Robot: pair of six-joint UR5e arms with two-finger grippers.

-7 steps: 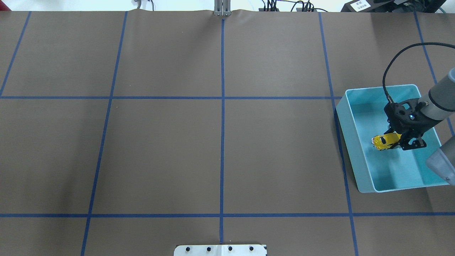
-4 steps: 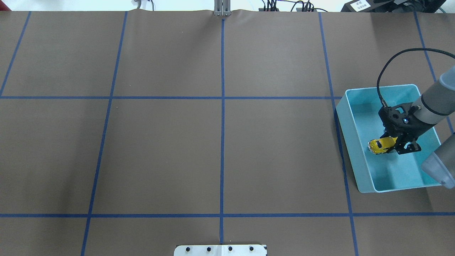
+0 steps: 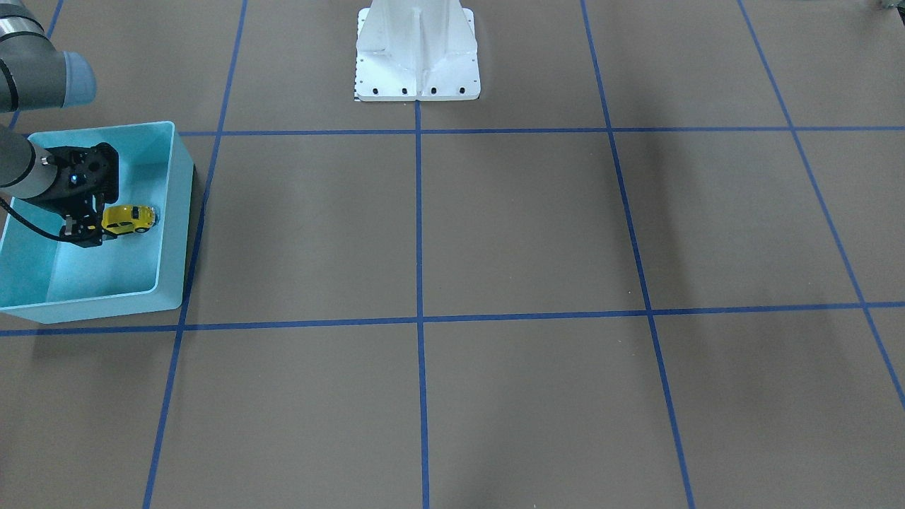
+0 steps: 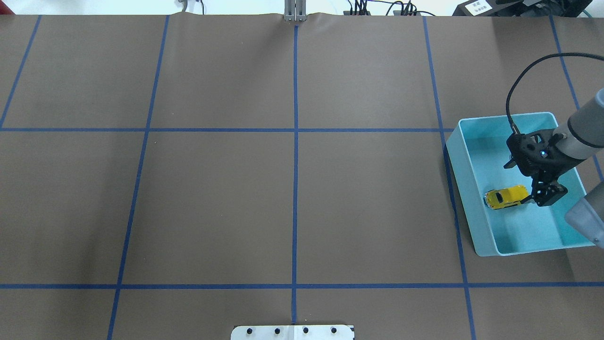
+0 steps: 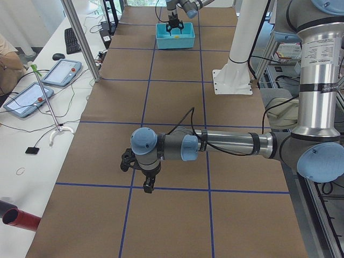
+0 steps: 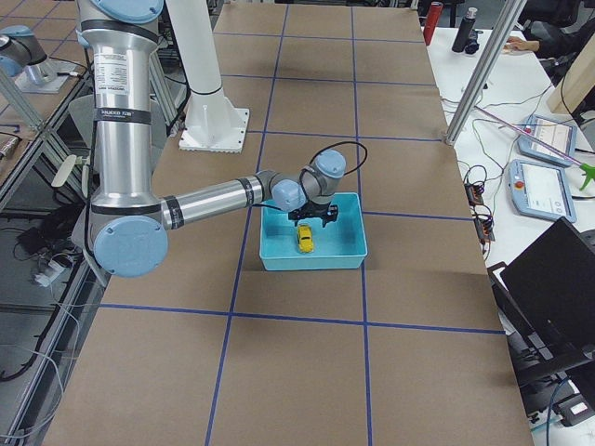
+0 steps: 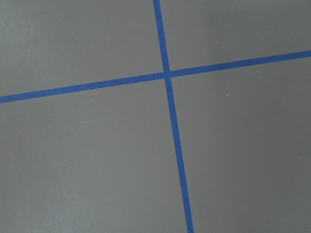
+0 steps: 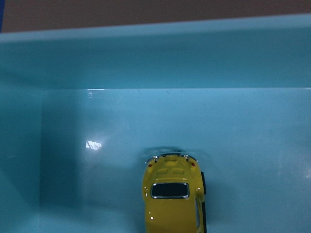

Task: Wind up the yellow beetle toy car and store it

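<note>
Right gripper (image 4: pixel 541 193) is down inside the blue bin (image 4: pixel 467 203), which sits toward the table's right end, about midway between the near and far edges.

Change noted: half a second ago the yellow car (image 4: pixel 505 198) was pinched in the jaws and hung nose-down over the bin floor; it now lies level on its wheels on that floor, close to the wall facing the table's middle.

From the right end of the table the jaws look spread, straddling the car's tail rather than pinching it; overhead, one finger is just beside the tail, and I cannot tell whether it touches.

Right wrist view: the car's roof and dark window are seen square-on, and its nose is near a bin wall.

Left gripper (image 5: pixel 148 185) hangs over bare brown table near the left edge; it appears only in the side view, so I cannot tell whether it is spread or pressed together.

Judgement: the car is let go and the storing step looks done; what remains is lifting the right arm straight up without nudging the car.
</note>
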